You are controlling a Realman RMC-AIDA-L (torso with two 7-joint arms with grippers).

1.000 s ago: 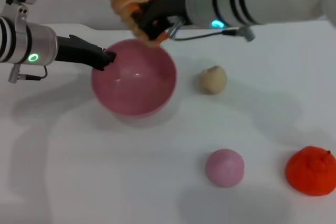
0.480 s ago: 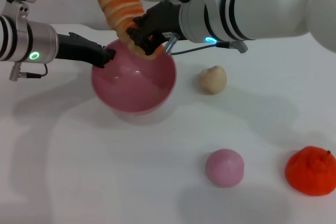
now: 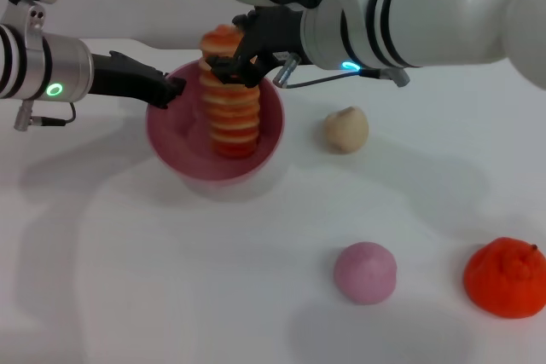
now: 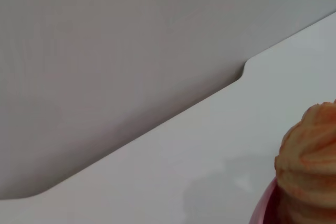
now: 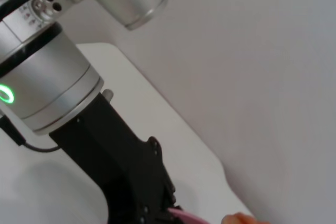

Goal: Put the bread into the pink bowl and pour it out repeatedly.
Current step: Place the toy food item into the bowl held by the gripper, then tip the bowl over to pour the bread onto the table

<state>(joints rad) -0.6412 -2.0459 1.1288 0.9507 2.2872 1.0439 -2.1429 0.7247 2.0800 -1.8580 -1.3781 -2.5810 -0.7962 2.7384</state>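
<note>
Head view: left hand (image 3: 175, 89) is pinching pink bowl (image 3: 171, 147) rim on robot's left side, prob. to hold it up above the surface (image 3: 128, 279). Right hand (image 3: 232, 66) is letting go of bread (image 3: 230, 112) near its top; loaf is standing upright w/ lower end inside bowl, directly under that hand.

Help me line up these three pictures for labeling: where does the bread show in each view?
Head view: the bread stands on end in the pink bowl, the right gripper at its upper part.
Left wrist view: its ridged top shows at the lower right edge.
Right wrist view: only an orange sliver at the bottom edge.
Shared landmark: the pink bowl's rim, held by the left gripper.
</note>
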